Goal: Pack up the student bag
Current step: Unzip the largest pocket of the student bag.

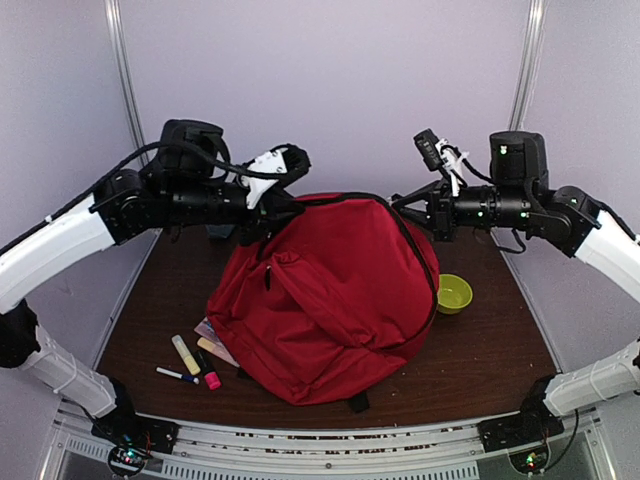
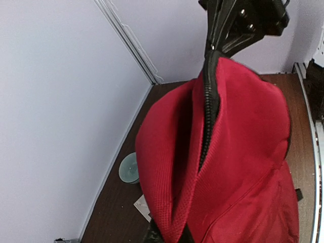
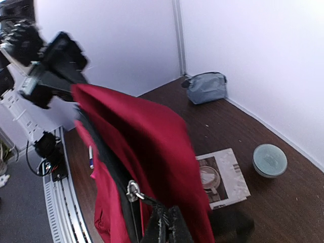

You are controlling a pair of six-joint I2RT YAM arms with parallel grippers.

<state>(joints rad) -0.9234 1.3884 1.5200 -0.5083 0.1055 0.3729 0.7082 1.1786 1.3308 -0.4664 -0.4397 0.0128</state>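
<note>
A: Left gripper (image 1: 266,213)?

B: Jaws clamped tight on the top rim of the student bag (image 1: 330,300), at the zip edge. Red fabric hangs straight below them.

A: Right gripper (image 3: 166,218)?

B: Same. Pinched hard on the other end of that rim, with a metal zip pull (image 3: 132,191) just beside its fingers.

A: Bag position?

B: Strung between the two pairs of jaws with its top lifted. The zip line runs from one grip to the other. The base rests on the table (image 1: 500,350) beneath.

A: Loose items?

B: Below and outward of the left jaws, near the bag's front: yellow highlighter (image 1: 185,353), pink highlighter (image 1: 210,378), pen (image 1: 176,375). Below the right jaws, beside the bag: green bowl (image 1: 454,292). On the back-wall side of the line between the jaws: booklet (image 3: 223,177), pale round dish (image 3: 270,160) and, further off, a grey-blue pouch (image 3: 206,87).
</note>
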